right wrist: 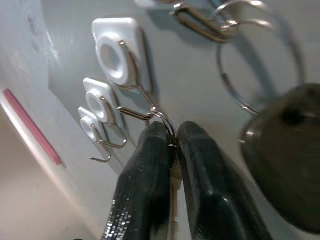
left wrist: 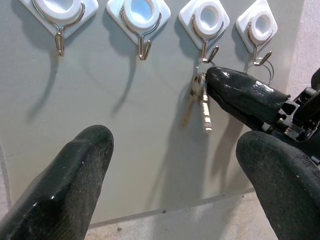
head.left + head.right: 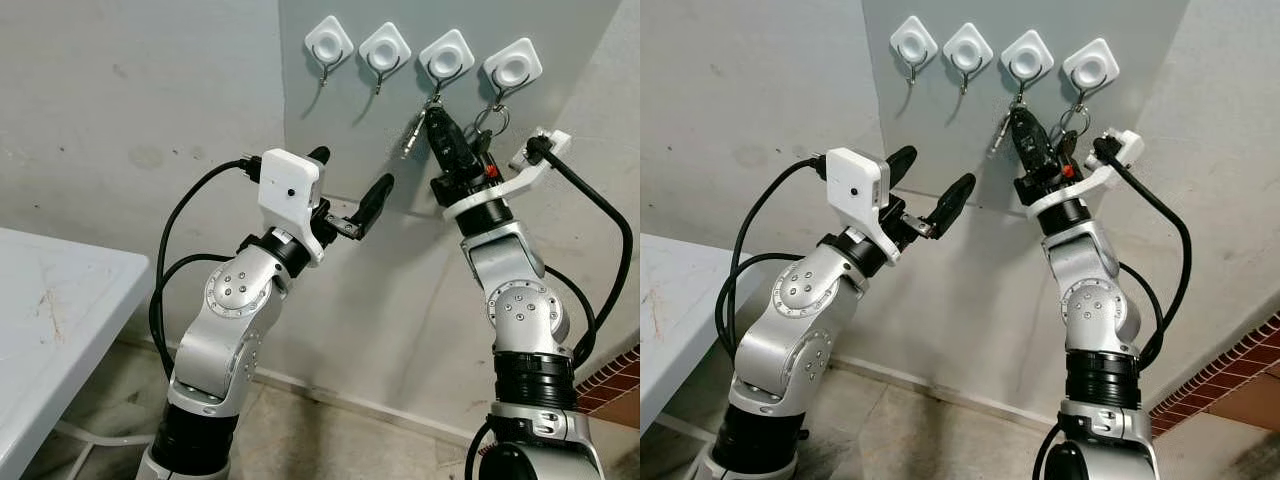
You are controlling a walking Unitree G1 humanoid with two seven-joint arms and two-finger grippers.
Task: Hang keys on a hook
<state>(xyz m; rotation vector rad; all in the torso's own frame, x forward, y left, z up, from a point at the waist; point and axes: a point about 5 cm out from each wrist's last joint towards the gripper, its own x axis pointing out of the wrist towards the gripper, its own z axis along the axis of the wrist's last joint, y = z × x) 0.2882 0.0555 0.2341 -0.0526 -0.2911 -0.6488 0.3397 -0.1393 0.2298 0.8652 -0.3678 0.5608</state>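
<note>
- A row of four white square hooks [image 3: 447,55] is stuck on a grey wall panel [image 3: 340,130]; the third hook from the robot's left serves as the landmark here
- The keys [image 2: 202,100] hang just under that third hook, their split ring looped at or over its wire tip; whether the ring is fully seated I cannot tell
- Judged from their look, the keys are small, light, rigid metal, smooth and apt to slip or swing; the safest hold seems to be at the ring or the key heads, pinched flat
- The right gripper [image 1: 172,145] reaches up to just below the third hook; its two black fingers are closed tight together, pinching the ring and the top of the keys between their tips
- On the hook next to the landmark, toward the robot's right, another ring with a dark round fob [image 1: 282,150] already hangs, close beside the right gripper
- The left gripper [image 3: 350,190] is held in the air well below and to the robot's left of the third hook; its fingers [image 2: 65,185] are spread wide apart, holding and touching nothing
- The two hooks to the robot's left of the landmark carry nothing
</note>
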